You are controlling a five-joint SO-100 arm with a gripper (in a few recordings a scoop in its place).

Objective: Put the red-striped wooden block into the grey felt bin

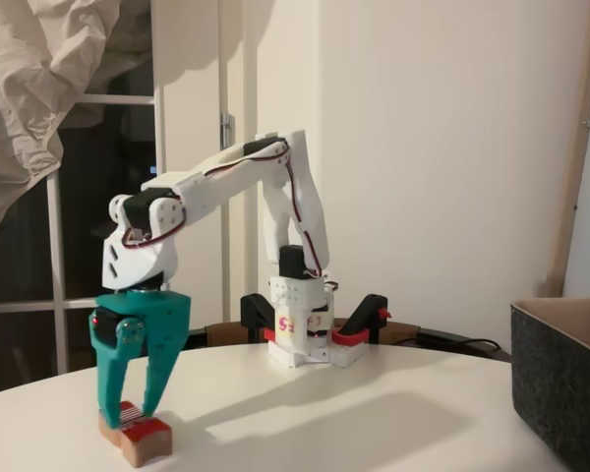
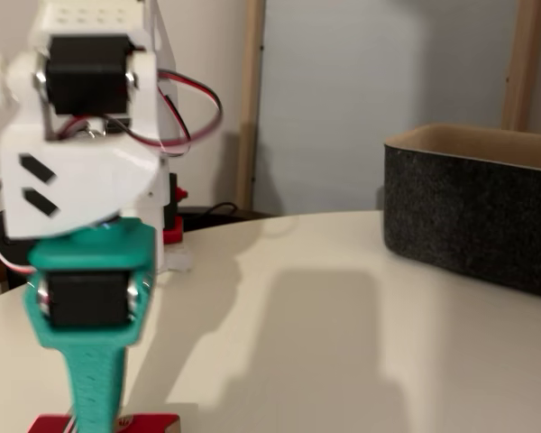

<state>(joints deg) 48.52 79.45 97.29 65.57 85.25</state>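
The red-striped wooden block (image 1: 149, 441) lies on the white table at the lower left, its striped top showing between the teal fingers. My gripper (image 1: 128, 415) points down at a slant over it, open, with one fingertip on each side of the striped face. I cannot tell whether the fingertips touch the block. In the other fixed view the gripper (image 2: 95, 417) is seen edge-on, with the block's red edge (image 2: 153, 422) at its foot. The grey felt bin (image 1: 562, 385) stands at the far right, well apart from the gripper, and shows its brownish inside at the right of a fixed view (image 2: 473, 221).
The arm's white base (image 1: 300, 339) is clamped at the table's far edge, with red and black clamps beside it. The round white table (image 1: 374, 423) stretches bare between the block and the bin. A window and a draped cloth stand behind on the left.
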